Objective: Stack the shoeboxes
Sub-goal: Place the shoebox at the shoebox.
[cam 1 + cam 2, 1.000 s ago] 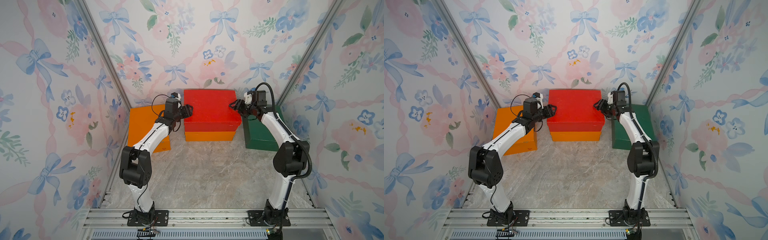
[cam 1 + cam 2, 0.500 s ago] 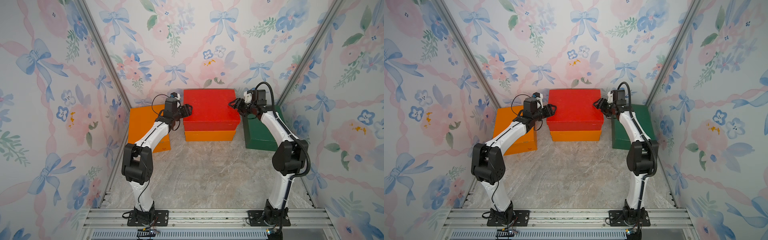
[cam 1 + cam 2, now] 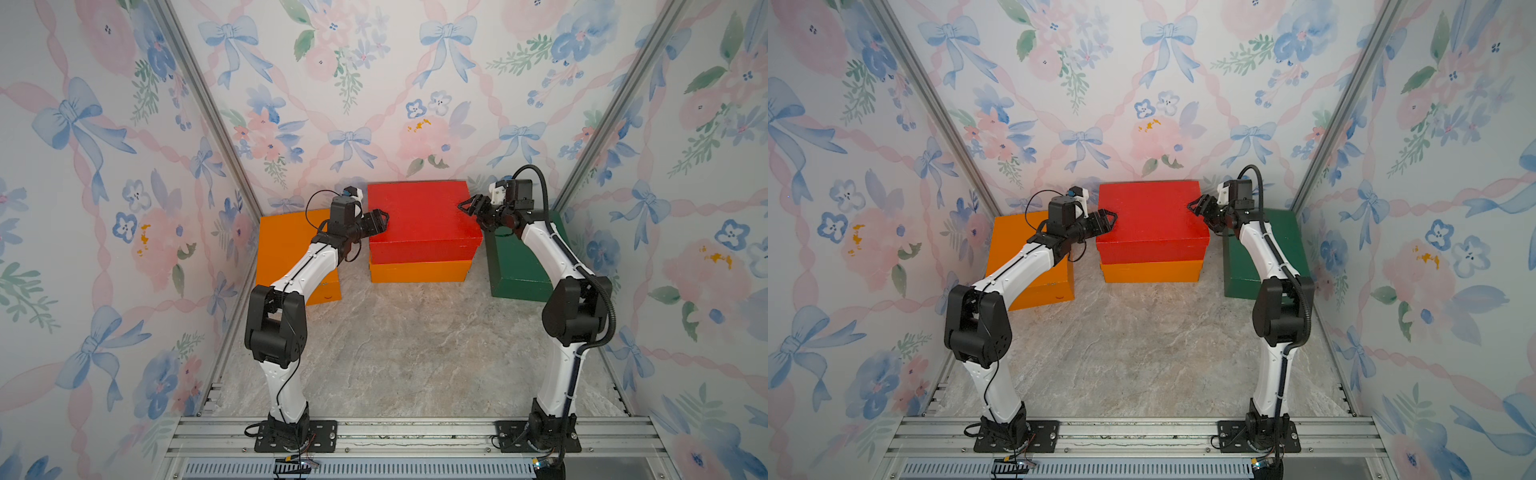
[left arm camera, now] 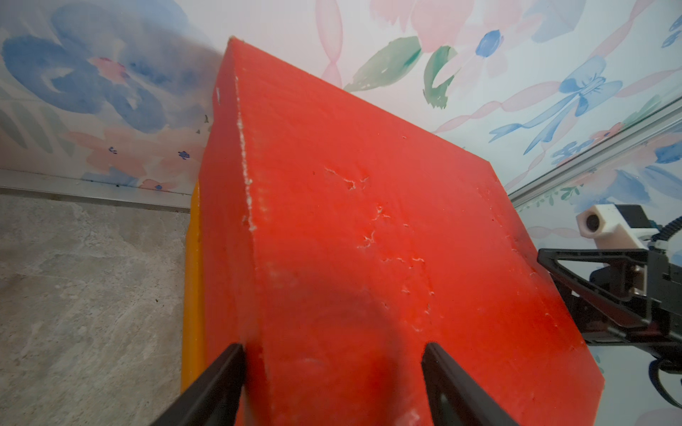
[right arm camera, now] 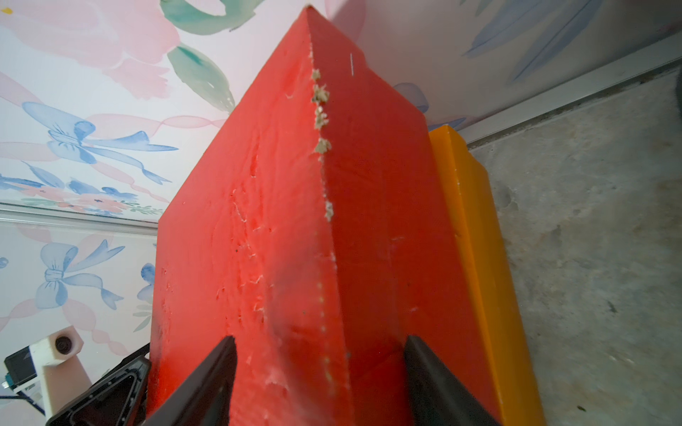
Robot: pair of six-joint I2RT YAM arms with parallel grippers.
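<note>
A lone orange shoebox point(image 3: 291, 249) is sitting at the left. The left gripper point(image 3: 381, 219) is straddling the left edge of the red shoebox point(image 3: 419, 220), jaws parted (contact unclear). That box is resting on a second orange shoebox point(image 3: 419, 271). The right gripper point(image 3: 465, 206) is straddling its right edge, likewise parted. The green shoebox point(image 3: 515, 266) is sitting at the right.
</note>
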